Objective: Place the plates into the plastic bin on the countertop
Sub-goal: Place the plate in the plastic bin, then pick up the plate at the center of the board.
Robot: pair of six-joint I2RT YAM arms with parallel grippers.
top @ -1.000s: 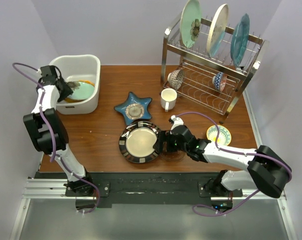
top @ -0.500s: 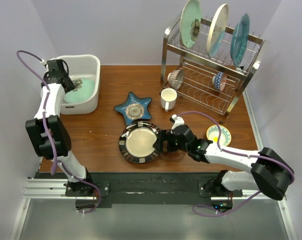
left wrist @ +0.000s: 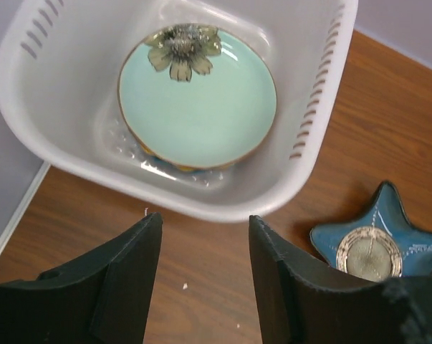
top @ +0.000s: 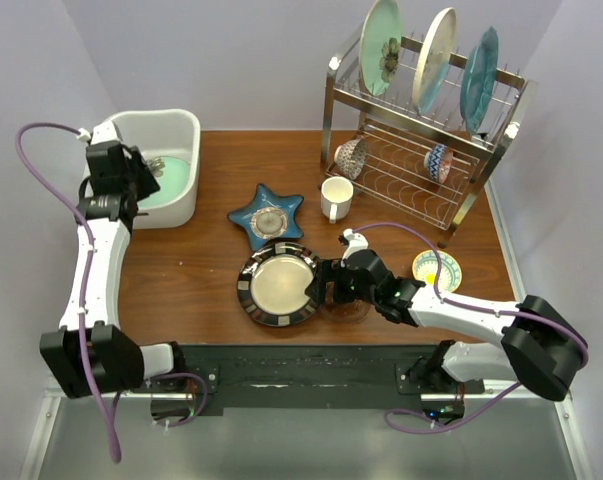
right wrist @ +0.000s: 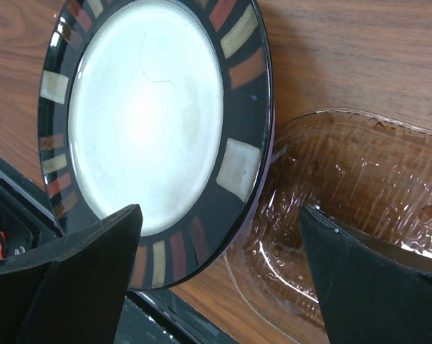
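Pale green flower plate (left wrist: 198, 100) in white bin (left wrist: 305, 168), black-rimmed plate (right wrist: 144, 122) on countertop (right wrist: 359, 50)

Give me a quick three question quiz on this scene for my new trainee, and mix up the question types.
1. True or false: the pale green flower plate lies flat inside the white bin.
2. Multiple choice: what lies right next to the black-rimmed plate, between the open fingers of the right gripper?
A. a clear glass dish
B. a fork
C. a sponge
3. Fill in the number: ___ upright plates stand in the top tier of the wire rack.

Key: 1 true; 2 A; 3 three.
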